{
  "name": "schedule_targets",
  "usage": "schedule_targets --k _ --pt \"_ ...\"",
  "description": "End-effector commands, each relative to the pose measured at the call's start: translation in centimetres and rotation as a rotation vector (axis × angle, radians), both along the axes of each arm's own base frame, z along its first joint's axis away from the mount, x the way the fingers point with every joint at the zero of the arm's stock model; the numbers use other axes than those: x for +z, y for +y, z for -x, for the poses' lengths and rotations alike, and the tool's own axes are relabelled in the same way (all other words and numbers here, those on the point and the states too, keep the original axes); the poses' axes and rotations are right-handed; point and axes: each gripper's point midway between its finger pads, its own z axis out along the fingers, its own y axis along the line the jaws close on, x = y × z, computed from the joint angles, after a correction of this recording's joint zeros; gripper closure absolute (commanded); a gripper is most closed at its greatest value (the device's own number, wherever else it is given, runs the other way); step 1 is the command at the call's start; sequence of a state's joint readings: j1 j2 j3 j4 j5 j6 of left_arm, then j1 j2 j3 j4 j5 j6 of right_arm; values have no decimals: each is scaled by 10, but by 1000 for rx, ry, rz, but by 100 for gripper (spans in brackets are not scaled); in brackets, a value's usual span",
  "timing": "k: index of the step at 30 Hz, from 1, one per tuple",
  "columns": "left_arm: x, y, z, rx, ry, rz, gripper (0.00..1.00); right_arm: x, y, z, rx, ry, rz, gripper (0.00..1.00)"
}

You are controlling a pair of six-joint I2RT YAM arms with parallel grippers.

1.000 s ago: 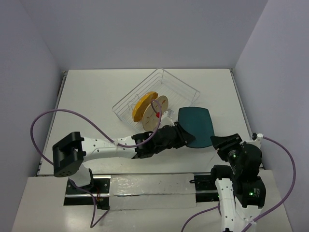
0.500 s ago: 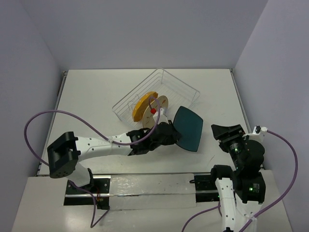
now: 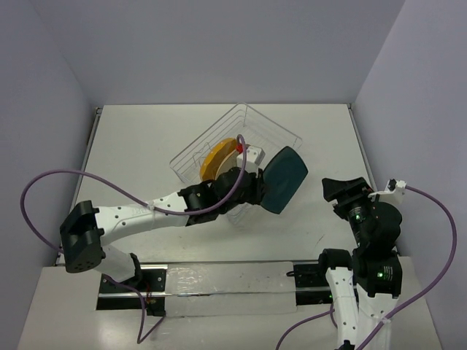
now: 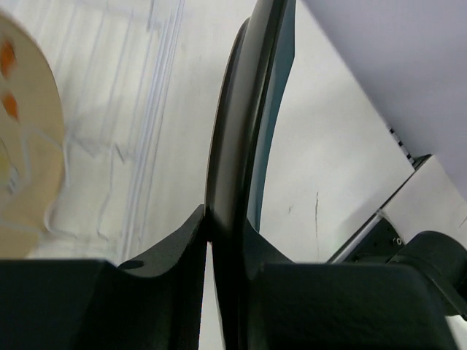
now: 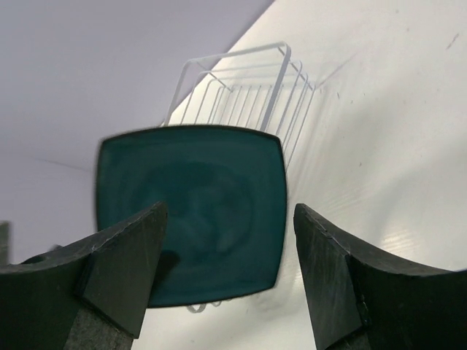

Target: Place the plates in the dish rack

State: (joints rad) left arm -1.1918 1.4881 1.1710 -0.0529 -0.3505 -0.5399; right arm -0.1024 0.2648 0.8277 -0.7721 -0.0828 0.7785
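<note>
Edgewise, teal plate (image 3: 283, 177) in left end effector (image 4: 222, 233), by dish rack (image 3: 273, 122).

The dark teal plate (image 5: 193, 211) looks like glazed ceramic, smooth with a soft sheen. At the upper left of the left wrist view, the beige plate (image 4: 25, 146) looks matt. The dish rack (image 3: 252, 124) is thin, smooth, pale wire. The left gripper (image 4: 222, 233) and right gripper (image 5: 228, 219) have matt black, plastic-looking fingers. The white table (image 5: 379, 109) is smooth, faintly shiny and lightly scuffed.
</note>
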Motion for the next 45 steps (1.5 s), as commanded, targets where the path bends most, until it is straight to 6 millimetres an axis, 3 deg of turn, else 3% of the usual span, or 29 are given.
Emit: schedule_targets --k 1,4,8,16,25,29,38,45 --pt "166 4 -11 -60 -308 234 100 41 -8 -4 -19 -119 88 19" --pt "185 11 -16 -72 -349 208 100 43 -11 -7 -25 -113 125 14" --pt "178 40 -49 -35 -360 70 100 38 -16 -12 -26 -82 188 3" --pt "166 89 -72 43 -393 -100 100 17 -37 -24 -103 14 260 0" --pt "113 105 -81 46 -393 -245 100 -1 -45 -32 -121 91 295 0" --pt "88 98 -87 55 -341 -249 100 -9 -47 -34 -130 117 295 0" --pt "62 95 -104 110 -271 -214 100 -25 -45 -41 -119 167 267 0" --pt "68 90 -100 78 -273 -117 100 -29 -45 -41 -120 176 258 0"
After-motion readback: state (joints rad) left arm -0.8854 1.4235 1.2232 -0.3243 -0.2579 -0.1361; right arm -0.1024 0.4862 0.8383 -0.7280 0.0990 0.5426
